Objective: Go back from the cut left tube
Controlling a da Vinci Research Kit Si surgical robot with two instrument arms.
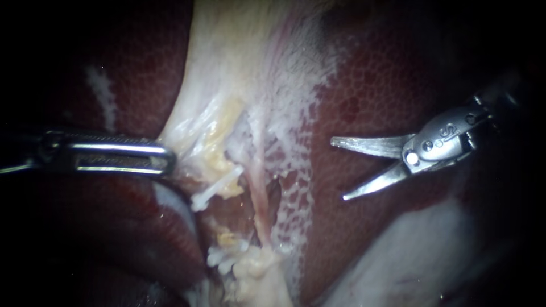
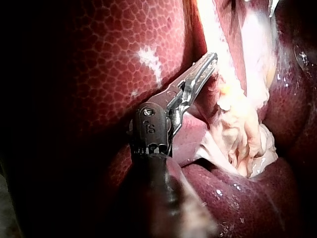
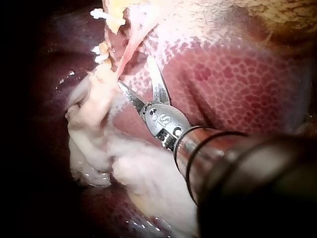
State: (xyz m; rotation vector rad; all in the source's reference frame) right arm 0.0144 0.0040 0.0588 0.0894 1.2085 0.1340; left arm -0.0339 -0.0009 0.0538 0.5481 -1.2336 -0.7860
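Observation:
The left tube is cut. Its upper stump carries a white clip (image 1: 213,190) and its lower stump carries white clips (image 1: 224,257), with a gap between them. Just right of the gap, a thin pink tube (image 1: 259,196) runs on unbroken. My right instrument (image 1: 339,169) has its two blades open and hangs over the liver (image 1: 387,74), well to the right of the cut. In the right wrist view its blades (image 3: 134,70) stand apart just short of the pink tube. My left instrument (image 1: 168,158) has its jaws shut on the edge of the pale tissue (image 1: 227,68); the left wrist view shows the same grip (image 2: 207,64).
Dark red liver surrounds the pale stretched sheet on both sides. A pale soft lump (image 1: 409,250) lies below the right instrument. White webbed tissue (image 1: 296,187) lies between the tubes and the blades.

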